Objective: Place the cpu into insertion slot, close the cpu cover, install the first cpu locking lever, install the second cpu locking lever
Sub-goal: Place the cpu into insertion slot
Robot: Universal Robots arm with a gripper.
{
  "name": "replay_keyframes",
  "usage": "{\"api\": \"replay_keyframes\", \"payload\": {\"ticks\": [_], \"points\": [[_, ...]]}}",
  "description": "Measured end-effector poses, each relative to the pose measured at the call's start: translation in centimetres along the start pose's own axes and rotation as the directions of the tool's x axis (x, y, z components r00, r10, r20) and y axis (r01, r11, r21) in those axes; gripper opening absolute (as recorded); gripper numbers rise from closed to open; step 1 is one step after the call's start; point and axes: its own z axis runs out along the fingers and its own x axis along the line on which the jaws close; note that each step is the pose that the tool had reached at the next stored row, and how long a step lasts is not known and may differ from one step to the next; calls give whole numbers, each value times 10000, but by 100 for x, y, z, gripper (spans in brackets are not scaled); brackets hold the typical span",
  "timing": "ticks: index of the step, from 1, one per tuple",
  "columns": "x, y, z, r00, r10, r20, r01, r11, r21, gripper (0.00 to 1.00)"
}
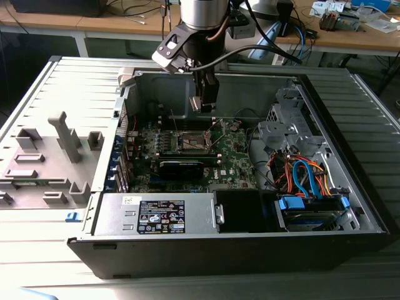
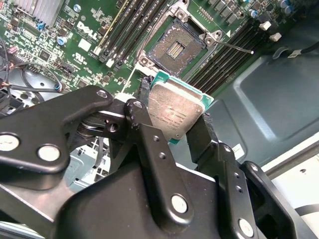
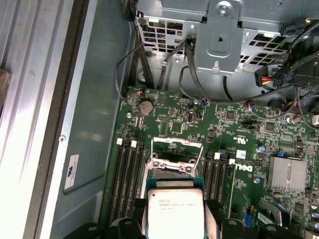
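My gripper is shut on the cpu, a flat square chip with a pale silvery face and a green edge, pinched between two black fingers. It hangs above the green motherboard, a little short of the insertion slot, whose dark centre with its contact field lies uncovered inside a silver rim. In the first wrist view the cpu covers the near part of the slot, and the cpu cover looks swung up at its far side. In the exterior view the gripper hovers over the slot.
Black memory slots flank the socket on both sides. Thin wire levers stick up beside it. A drive cage with cables fills the case at the exterior view's right, a power supply sits in front, and the case wall runs close by.
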Motion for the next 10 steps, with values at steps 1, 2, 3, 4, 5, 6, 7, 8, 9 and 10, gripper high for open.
{"api": "replay_keyframes", "payload": {"ticks": [1, 2, 3, 4, 5, 6, 7, 8, 9, 10], "points": [[0, 0, 0, 10000, 15, 1, -15, 10000, -1, 55], [0, 0, 0, 10000, 23, 2, -23, 10000, -1, 55], [0, 0, 0, 10000, 31, 2, -31, 10000, -1, 55], [0, 0, 0, 10000, 43, 4, -43, 10000, -1, 55], [0, 0, 0, 10000, 52, 4, -52, 10000, -1, 55], [0, 0, 0, 10000, 64, 6, -64, 10000, -1, 55], [0, 0, 1, 10000, 74, 6, -74, 10000, -2, 55], [0, 0, 1, 10000, 91, 7, -91, 10000, -2, 55], [0, 0, 1, 9999, 101, 8, -101, 9999, -2, 55], [0, 0, 1, 9999, 109, 9, -109, 9999, -2, 55]]}}
